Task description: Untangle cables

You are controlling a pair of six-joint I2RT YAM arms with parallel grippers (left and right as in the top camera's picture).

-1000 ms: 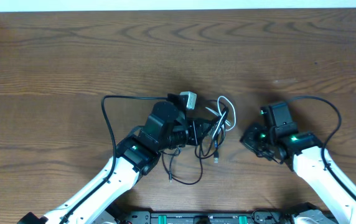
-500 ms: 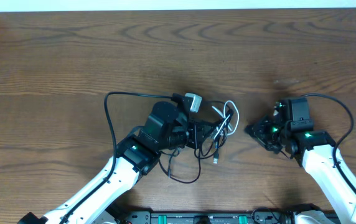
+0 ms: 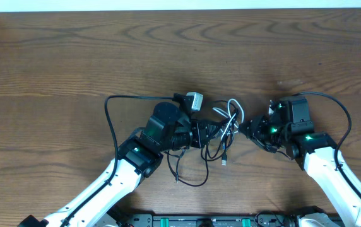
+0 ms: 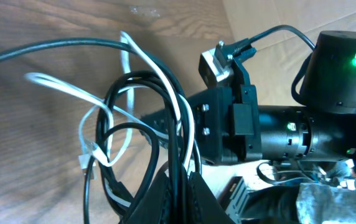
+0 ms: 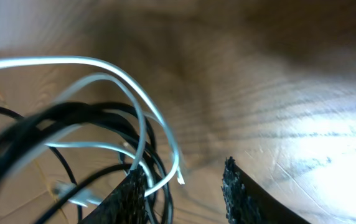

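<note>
Overhead, nearest the base edge: a slack black loop [image 3: 192, 185] of the cables [image 3: 226, 126] is seen hanging in the air [image 3: 73, 57] at approx. 7 o'clock of the tangle. A small plug end [image 3: 224, 162] is near it, at the tangle's 6 o'clock. The left arm [image 3: 114, 183] is angled in from 7 o'clock toward table ctr, and the right arm [image 3: 332, 176] from 5 o'clock.

Mid-table: the tangle is found slightly right of ctr, btwn the two grippers. The left gripper [image 3: 213, 131] is set at its 9 o'clock side w/ the fingers [image 4: 165, 199] pressed fully together. In the left wrist view, black strands and the white cable [image 4: 128, 68] are seen running down btwn those fingers, so the bundle is clamped there.

The right gripper [image 3: 250, 128] is placed at the tangle's 3 o'clock, pointed toward 9 o'clock, just beside the outer loops. In the right wrist view its fingers [image 5: 134, 193] are held partly apart w/ a clear gap. A loose white end is seen in that gap, and a white loop crosses in front of one fingertip. Contact there cannot be told, and nothing is seen pinched.

Farther out: the white cable's loops [image 3: 233, 103] are seen at the tangle's 12 to 1 o'clock edge. Only wood grain is seen beyond.
</note>
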